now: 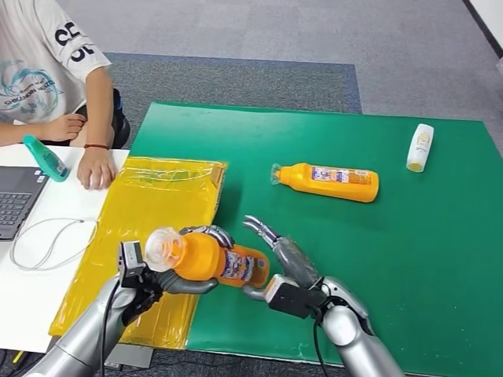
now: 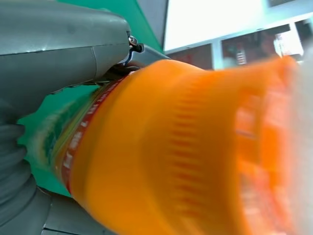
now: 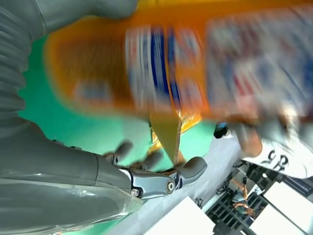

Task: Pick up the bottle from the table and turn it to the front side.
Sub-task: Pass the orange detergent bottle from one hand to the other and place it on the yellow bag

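Note:
My left hand (image 1: 172, 279) grips an orange bottle (image 1: 207, 258) around its upper body, and holds it on its side above the near edge of the green mat (image 1: 368, 267). Its clear cap points left and its blue-and-white label faces up. Up close the bottle (image 2: 177, 147) is blurred against my left hand (image 2: 55, 54). My right hand (image 1: 284, 263) is at the bottle's base with its fingers spread and its thumb under the base. The blurred bottle (image 3: 177, 63) hangs just above the fingers of my right hand (image 3: 92, 171).
A second orange bottle (image 1: 326, 182) lies mid-mat and a white bottle (image 1: 420, 147) lies far right. A yellow bag (image 1: 148, 212) lies at the mat's left edge. At the white table (image 1: 35, 306) on the left are a person's hands (image 1: 95, 166), a teal bottle (image 1: 44, 157), a laptop (image 1: 15, 200) and a cable (image 1: 47, 239).

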Motion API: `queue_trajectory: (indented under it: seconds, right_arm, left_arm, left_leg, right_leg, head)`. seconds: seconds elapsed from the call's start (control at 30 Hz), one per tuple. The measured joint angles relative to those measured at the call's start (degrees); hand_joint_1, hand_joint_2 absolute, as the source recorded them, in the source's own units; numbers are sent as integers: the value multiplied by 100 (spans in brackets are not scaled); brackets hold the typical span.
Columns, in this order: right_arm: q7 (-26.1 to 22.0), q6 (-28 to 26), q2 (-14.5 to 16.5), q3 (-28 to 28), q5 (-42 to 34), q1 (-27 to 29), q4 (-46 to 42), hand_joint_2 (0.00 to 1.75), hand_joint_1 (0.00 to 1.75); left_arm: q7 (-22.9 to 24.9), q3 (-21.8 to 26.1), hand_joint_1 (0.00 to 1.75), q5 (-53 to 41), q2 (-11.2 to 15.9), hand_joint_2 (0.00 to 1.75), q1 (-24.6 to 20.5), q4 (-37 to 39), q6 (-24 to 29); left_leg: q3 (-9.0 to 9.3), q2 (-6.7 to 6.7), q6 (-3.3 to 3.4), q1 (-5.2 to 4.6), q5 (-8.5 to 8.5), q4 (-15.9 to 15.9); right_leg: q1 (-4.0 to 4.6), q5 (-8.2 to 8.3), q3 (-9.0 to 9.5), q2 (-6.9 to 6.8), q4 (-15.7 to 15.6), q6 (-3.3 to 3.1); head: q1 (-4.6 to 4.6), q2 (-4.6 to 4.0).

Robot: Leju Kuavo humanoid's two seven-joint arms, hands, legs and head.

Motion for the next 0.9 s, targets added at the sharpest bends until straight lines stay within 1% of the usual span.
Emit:
queue_trajectory:
  seconds: [0.13,0.47,0.77,0.9]
  right_arm:
    - [-9,204,2,-143,-369,-28,31,175,0]
    - [-103,654,2,-643,-1267,-74,164,175,0]
    - [-103,732,19,-997,-1399,-106,349,175,0]
    - [-111,769,49,-1098,-1463,-100,421,175,0]
  left_arm:
    - [-50,13,175,-296,33,175,141,-37,165]
    - [-87,-117,175,-1429,122,175,207,-399,997]
    - [127,-461,175,-1863,186,175,135,-624,1577]
    - [306,-580,175,-2002,228,175,68,-668,1705]
  left_leg:
    - [0,-1,0,0,0,0]
    - [-1,-1,0,0,0,0]
    - [-1,-1,0,0,0,0]
    - [-1,-1,0,0,0,0]
  right_leg:
    - [0,-1,0,-1,0,0]
    - [-1,0,-1,-1,-1,0]
    - [-1,0,-2,0,-1,0]
    - [0,0,-3,0,-1,0]
  head:
    - [1,0]
    - [1,1]
    - [1,1]
    - [1,0]
